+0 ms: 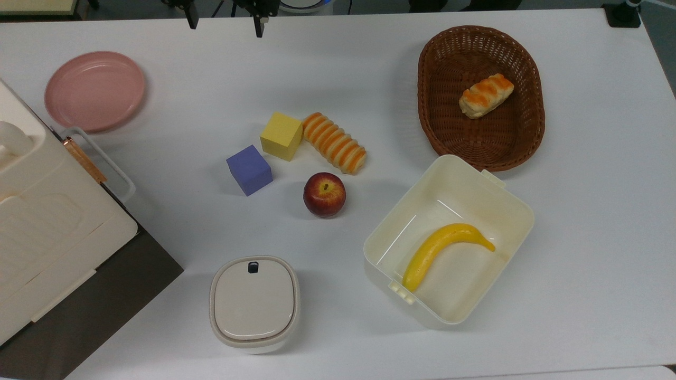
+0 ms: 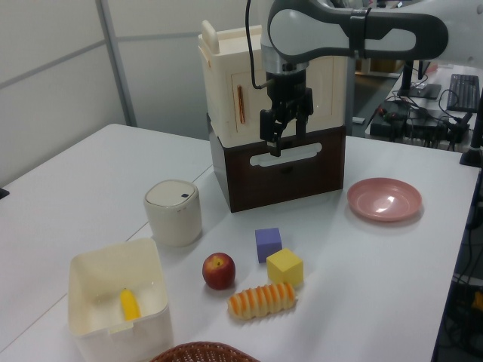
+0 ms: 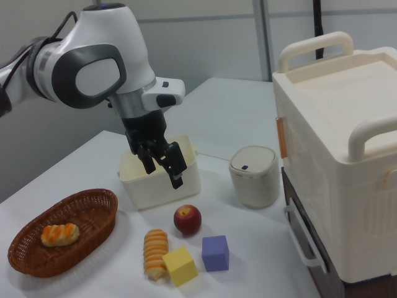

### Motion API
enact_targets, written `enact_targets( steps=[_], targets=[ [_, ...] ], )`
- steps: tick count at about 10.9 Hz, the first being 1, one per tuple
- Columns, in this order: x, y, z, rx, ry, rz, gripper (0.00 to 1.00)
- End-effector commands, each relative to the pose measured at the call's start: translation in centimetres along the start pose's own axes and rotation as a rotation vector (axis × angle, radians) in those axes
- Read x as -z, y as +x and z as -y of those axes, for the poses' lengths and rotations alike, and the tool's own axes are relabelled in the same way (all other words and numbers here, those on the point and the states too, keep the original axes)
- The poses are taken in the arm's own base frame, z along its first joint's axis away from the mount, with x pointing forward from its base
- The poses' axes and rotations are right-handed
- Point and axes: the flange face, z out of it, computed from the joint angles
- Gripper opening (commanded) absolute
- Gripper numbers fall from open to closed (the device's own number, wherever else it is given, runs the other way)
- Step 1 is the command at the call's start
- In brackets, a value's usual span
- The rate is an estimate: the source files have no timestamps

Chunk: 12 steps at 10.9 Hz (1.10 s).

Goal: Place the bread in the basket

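In the right view the bread point(image 3: 156, 254) lies nearest, flat on the white surface point(image 3: 248, 282), one end touching the yellow cube point(image 3: 180, 266) — its long axis running away from the camera. The hand point(image 3: 163, 165) hangs above it and nearer the camera, fingers parted and holding nothing, so the move is likely down and farther away. Off to the right view's left sits the basket point(image 3: 99, 205), a striped bun point(image 3: 59, 234) inside.

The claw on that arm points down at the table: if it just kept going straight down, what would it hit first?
Probably bare table. In the top view the claw hangs open at the far edge, well away from the ribbed bread and yellow cube. Depth is uncertain.
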Motion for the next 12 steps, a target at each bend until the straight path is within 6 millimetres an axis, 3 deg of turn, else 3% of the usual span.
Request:
enact_targets(
  steps=[1, 10, 12],
  targets=[
    [0.1, -1.0, 0.3, 0.024, 0.022, 0.016, 1.0],
    [-0.5, -0.6, 0.3, 0.025, 0.021, 0.019, 1.0],
    [-1.0, -0.3, 2.2, 0.06, 0.021, 0.015, 1.0]
  ],
)
